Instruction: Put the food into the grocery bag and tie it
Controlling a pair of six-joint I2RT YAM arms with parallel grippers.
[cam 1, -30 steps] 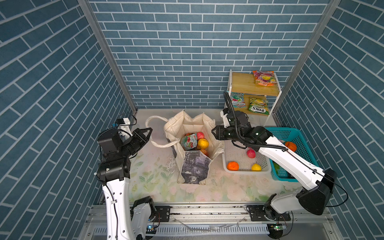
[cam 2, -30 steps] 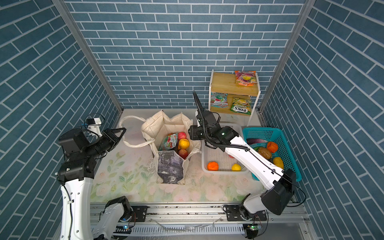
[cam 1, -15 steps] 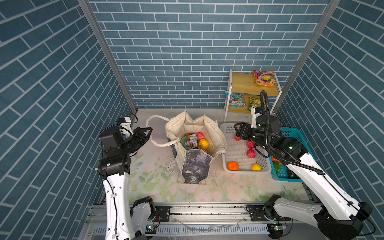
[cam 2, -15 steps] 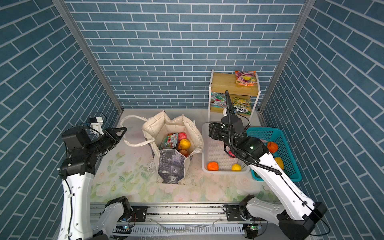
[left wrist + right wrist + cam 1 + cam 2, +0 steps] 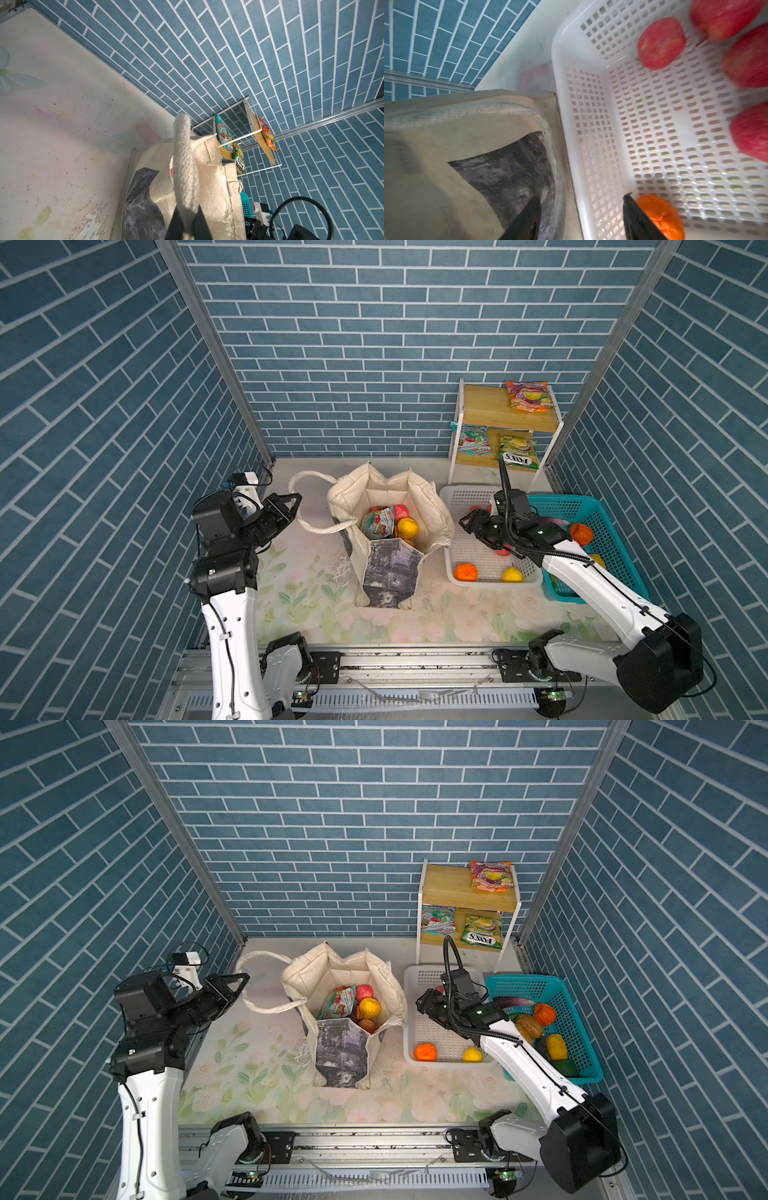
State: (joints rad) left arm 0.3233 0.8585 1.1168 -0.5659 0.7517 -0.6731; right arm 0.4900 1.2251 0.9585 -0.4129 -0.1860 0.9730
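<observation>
At the left, the left gripper (image 5: 296,501) is clenched on one woven cream strap handle (image 5: 185,166) of the grocery bag (image 5: 392,576). The bag stands open mid-table, its stiff canvas carrying a grey-black print. Inside lie one glossy snack packet (image 5: 377,523), a pink fruit (image 5: 401,512) and a yellow fruit (image 5: 407,527); others are hidden. Just beside it, the perforated white basket (image 5: 457,497) holds four red apples (image 5: 661,42), one orange (image 5: 465,572) and one small yellow ball (image 5: 513,574). The right gripper (image 5: 468,526) hovers over it, jaws apart and empty. A teal basket (image 5: 602,514) follows. Behind them, a two-tier wooden shelf (image 5: 486,410) carries three packets (image 5: 530,396). The worn floral tabletop (image 5: 316,597) is boxed by blue brick-patterned walls (image 5: 374,344).
</observation>
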